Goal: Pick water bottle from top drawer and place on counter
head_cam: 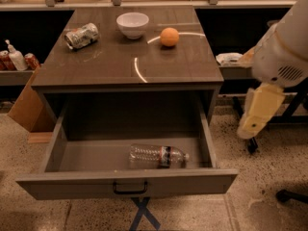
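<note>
The water bottle [158, 156] lies on its side in the open top drawer [126, 183], near the front, with its white cap pointing right. The drawer is pulled fully out, its black handle at the middle of the front panel. The counter [110, 66] above it is glossy grey-brown with white light streaks. My gripper [253, 121] hangs at the right, outside the drawer's right side and above floor level, well apart from the bottle. It holds nothing that I can see.
On the counter stand a crushed silver can [81, 35], a white bowl [133, 24] and an orange [169, 36]. A left side shelf holds a white pump bottle [16, 57] and red cans. A cardboard box [26, 107] leans at the left. Chair legs stand at the right.
</note>
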### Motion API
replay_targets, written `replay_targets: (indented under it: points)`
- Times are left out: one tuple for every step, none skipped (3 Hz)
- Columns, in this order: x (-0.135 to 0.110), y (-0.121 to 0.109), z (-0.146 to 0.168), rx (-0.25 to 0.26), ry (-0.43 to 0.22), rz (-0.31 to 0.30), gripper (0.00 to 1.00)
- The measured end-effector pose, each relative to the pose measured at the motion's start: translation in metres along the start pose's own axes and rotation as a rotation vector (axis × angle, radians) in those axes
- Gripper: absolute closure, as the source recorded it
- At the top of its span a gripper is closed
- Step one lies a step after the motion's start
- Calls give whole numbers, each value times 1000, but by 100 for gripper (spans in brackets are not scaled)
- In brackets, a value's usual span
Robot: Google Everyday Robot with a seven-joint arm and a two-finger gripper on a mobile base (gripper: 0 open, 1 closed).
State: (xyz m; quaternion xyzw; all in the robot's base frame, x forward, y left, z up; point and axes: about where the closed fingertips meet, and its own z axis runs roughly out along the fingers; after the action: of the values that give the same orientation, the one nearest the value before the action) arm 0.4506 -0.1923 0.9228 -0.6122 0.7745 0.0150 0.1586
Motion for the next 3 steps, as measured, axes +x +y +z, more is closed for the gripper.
replay_targets:
  points:
    - [-10, 5, 63, -71, -81, 13, 0]
    - [-9, 3, 69, -74, -84, 20, 0]
    - [-8, -3, 83, -81, -89, 36, 0]
